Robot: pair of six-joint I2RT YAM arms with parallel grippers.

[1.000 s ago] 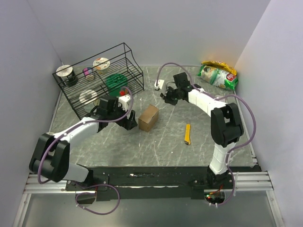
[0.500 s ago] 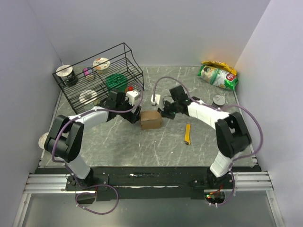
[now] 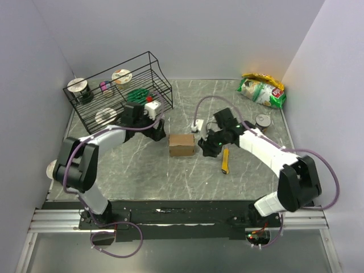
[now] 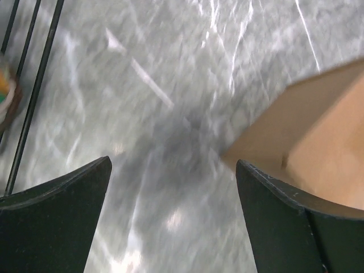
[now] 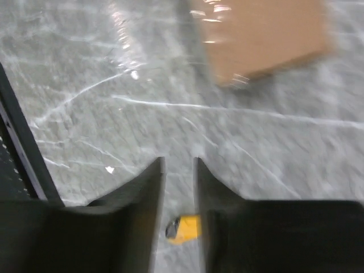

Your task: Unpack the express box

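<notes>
By the rack (image 3: 114, 94), the left gripper (image 4: 173, 165) hangs low with its fingers spread wide and empty. I'd guess it's ready to brace the box (image 3: 181, 144), which sits mid-table between the arms and looks closed. Just right of it, the right gripper (image 5: 177, 165) has its fingers partly open and empty. The yellow knife (image 3: 226, 161) lies beside it, likely its next pick.

Brown express box (image 3: 181, 144) — grey, white-veined table (image 3: 170, 177) — black rack (image 3: 145, 71).
</notes>
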